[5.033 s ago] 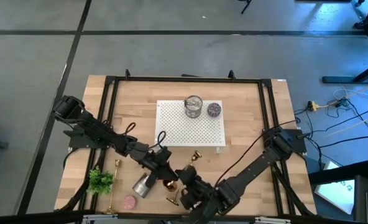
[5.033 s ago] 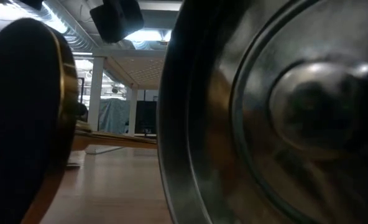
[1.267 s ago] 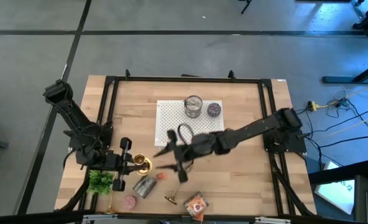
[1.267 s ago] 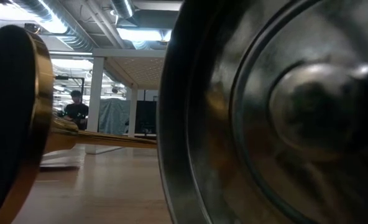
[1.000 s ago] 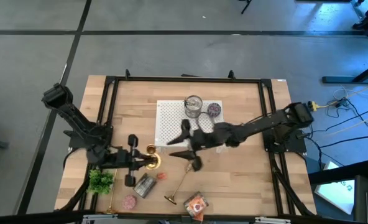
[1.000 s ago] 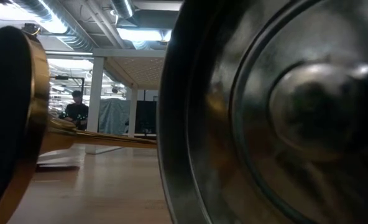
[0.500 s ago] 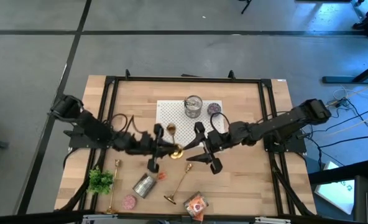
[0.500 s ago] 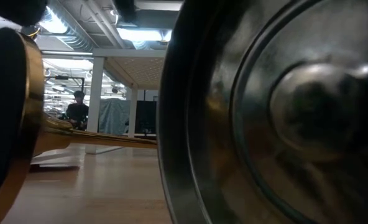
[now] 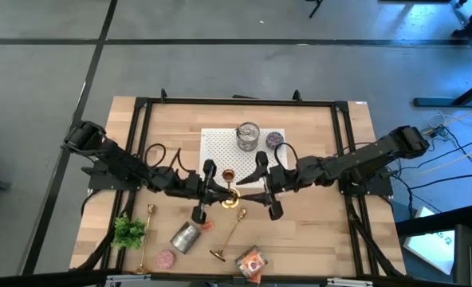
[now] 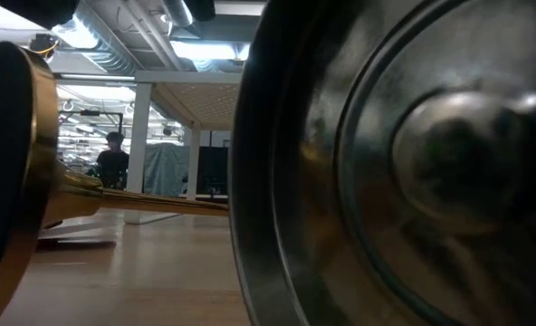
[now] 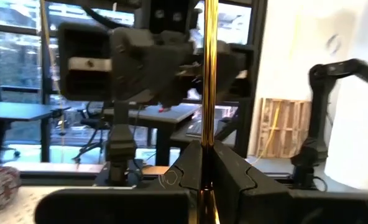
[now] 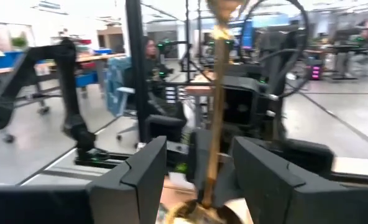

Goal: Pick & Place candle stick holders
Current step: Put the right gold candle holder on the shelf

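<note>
Brass stick upright at mid-desk, both arms on it!

The left gripper point(image 9: 206, 191) pinches a gold candle stick holder point(image 9: 229, 188) with its fingers clamped on the slim, polished stem, flared base at the white perforated mat's point(image 9: 220, 155) front edge; the right gripper point(image 9: 266, 188) has fingers half-spread around it, not touching. I judge a handover under way. Two more holders point(image 9: 230, 237) lie flat near the front edge, beside a dull silver tin point(image 9: 185, 237).
</note>
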